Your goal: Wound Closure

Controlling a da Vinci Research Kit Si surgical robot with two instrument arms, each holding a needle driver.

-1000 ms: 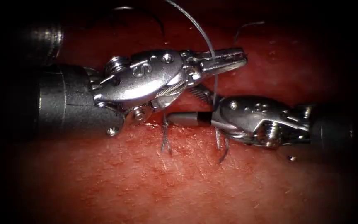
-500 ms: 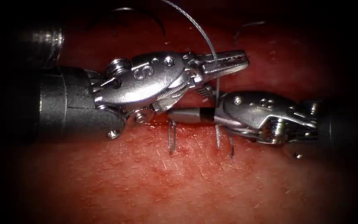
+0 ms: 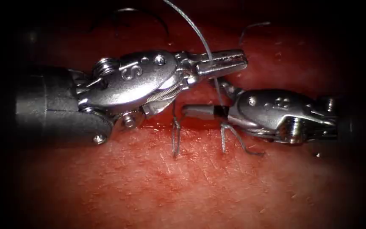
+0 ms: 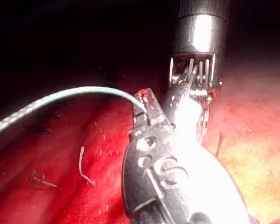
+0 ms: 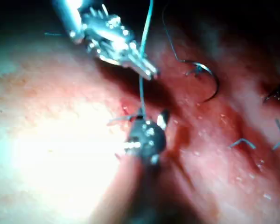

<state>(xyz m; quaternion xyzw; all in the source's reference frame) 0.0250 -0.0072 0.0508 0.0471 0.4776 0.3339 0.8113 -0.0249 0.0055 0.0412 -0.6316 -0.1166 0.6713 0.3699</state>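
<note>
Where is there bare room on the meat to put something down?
Bare red pork tissue lies below the two grey knotted stitches. It is crowded above them: the left silver tool holds the grey thread beside the right silver tool.

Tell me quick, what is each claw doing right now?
Left claw: shut on the thread.
Right claw: cannot be told; it lies over the cut, by the stitch ends.

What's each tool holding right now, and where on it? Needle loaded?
Left tool is shut on the thread, mid-strand above the stitch. Right tool's hold cannot be told. The needle lies free on the tissue.
</note>
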